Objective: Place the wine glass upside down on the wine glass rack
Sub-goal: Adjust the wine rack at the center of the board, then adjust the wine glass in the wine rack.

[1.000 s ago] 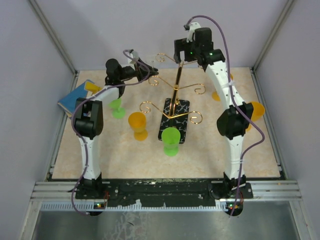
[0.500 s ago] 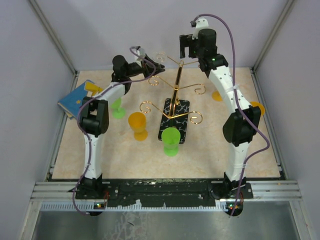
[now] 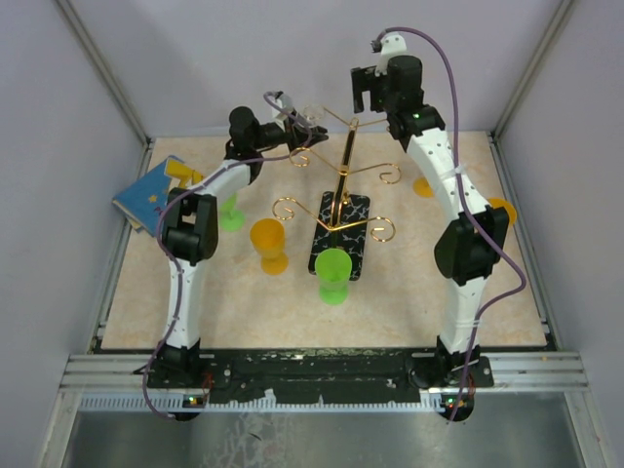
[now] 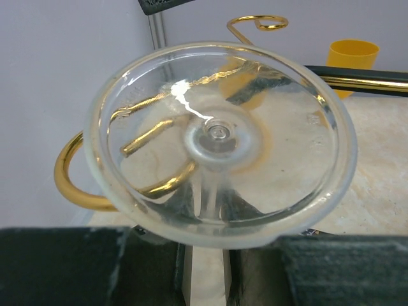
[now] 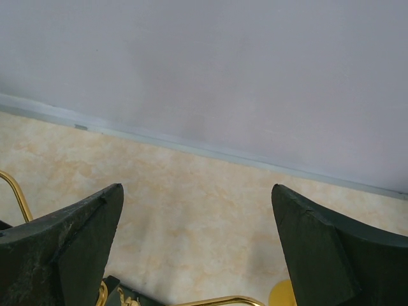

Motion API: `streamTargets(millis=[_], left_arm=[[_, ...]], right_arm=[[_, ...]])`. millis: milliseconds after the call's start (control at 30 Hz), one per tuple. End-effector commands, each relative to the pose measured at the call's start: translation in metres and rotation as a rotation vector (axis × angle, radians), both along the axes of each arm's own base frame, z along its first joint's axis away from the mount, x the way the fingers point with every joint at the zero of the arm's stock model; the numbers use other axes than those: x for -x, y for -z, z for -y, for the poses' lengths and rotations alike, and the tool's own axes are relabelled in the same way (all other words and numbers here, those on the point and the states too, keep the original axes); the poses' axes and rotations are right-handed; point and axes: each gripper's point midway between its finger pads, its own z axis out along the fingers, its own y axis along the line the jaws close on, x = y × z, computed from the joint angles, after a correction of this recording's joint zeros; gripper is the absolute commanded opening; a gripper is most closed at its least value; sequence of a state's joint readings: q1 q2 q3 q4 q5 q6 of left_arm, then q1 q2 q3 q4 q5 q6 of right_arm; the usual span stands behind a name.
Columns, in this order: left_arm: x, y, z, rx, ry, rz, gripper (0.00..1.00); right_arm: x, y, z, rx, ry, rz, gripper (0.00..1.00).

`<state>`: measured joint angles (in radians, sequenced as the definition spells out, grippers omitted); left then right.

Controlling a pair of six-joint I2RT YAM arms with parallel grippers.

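Left gripper (image 4: 207,277) clamps glass (image 4: 220,137) stem at rack (image 4: 67,182) curl (right gripper (image 5: 197,245) spread, idle); I fear foot clips wire, glass twists loose.

Left gripper (image 4: 204,264) clamped, right gripper (image 5: 197,220) wide

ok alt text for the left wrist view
A clear wine glass, its round foot facing the camera, fills the frame, its stem gripped by the left claw below. A gold curl of the rack shows behind it, a yellow cup at top right.
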<state>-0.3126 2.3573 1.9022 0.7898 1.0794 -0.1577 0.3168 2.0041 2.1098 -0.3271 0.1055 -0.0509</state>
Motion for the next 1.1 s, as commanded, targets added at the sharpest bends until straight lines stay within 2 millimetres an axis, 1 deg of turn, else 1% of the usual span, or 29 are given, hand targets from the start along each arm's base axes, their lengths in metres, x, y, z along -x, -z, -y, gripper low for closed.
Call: streamTargets(millis=[0,200,400,567,733,933,967,1067], left_arm=[[-0.005,-0.013,0.007,0.012,-0.018,0.054,0.00],[0.003,-0.020,0.014,0.011,0.001,0.070,0.00],[0.005,-0.024,0.024,0.020,0.007,0.077,0.00],[-0.005,-0.022,0.026,0.029,-0.030,0.061,0.00],[-0.013,-0.025,0.026,0.045,-0.070,0.057,0.00],[-0.017,-0.020,0.026,0.042,-0.093,0.046,0.00],[-0.017,-0.020,0.026,0.043,-0.096,0.046,0.00],[-0.019,-0.019,0.025,0.044,-0.105,0.046,0.00]], right_arm=[[0.012,-0.063,0.006,-0.015,0.011,0.149,0.99],[0.014,-0.057,0.006,-0.010,0.002,0.135,0.99],[0.018,-0.054,0.005,-0.007,-0.008,0.127,0.99],[0.020,-0.050,0.006,-0.006,-0.009,0.117,0.99],[0.023,-0.053,0.007,-0.008,-0.010,0.125,0.99],[0.031,-0.073,0.000,-0.070,-0.056,0.163,0.99],[0.033,-0.079,-0.003,-0.092,-0.080,0.175,0.99],[0.040,-0.086,-0.014,-0.126,-0.148,0.191,0.99]])
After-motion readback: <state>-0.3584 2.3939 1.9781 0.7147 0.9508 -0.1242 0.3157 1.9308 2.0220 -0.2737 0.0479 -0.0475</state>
